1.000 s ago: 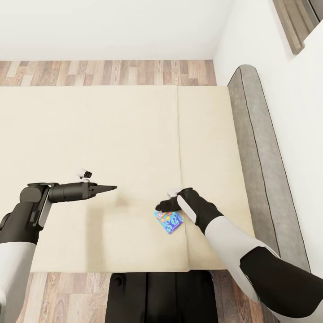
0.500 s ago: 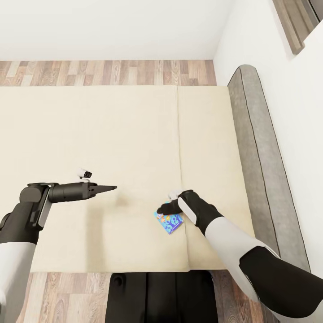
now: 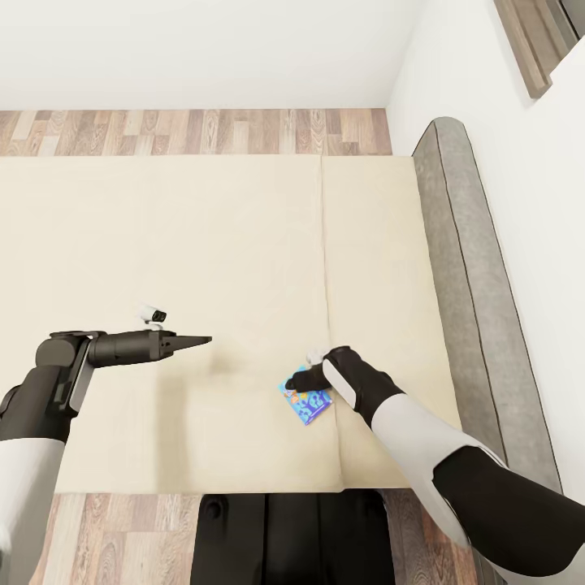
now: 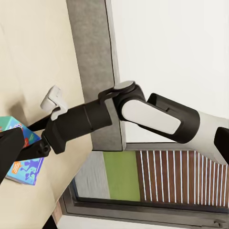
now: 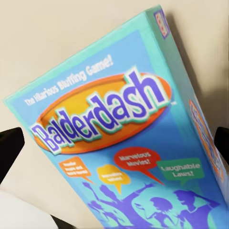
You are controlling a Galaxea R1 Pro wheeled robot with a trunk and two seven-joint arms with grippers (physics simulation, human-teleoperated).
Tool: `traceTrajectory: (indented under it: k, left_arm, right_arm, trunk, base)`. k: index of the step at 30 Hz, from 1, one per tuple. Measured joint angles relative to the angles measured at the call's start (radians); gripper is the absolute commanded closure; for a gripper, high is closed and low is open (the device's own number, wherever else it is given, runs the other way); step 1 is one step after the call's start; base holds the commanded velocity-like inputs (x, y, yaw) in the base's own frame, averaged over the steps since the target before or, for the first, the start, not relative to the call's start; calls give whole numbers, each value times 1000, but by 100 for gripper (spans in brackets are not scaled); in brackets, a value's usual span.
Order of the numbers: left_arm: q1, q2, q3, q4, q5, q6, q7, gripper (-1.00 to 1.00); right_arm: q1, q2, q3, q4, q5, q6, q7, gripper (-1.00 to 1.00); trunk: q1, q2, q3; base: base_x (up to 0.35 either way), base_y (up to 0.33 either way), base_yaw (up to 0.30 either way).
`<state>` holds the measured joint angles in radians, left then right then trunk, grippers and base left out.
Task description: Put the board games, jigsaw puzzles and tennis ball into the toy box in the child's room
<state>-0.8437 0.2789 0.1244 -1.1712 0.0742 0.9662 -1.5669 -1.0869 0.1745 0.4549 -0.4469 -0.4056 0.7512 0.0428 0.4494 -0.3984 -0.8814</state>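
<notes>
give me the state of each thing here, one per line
board game: lying flat on the bed, cover up, not lifted
right gripper: open, fingers on either side of the board game
left gripper: empty, held above the mattress; open or shut unclear
bed: bare beige mattress apart from the game

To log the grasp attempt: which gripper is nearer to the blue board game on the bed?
Right. The right gripper hangs directly over the blue board game, fingers straddling it. The left gripper hovers well off to its side, above the bare bed.
</notes>
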Motion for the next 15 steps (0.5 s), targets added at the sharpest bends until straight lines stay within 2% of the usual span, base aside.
traceTrajectory:
  k: [15]
  left_arm:
    - [0,0,0,0,0,0,0,-100]
  right_arm:
    - [2,0,-4,7,-25,-26,6,-100]
  trunk:
    - [0,0,0]
  base:
    - [0,0,0]
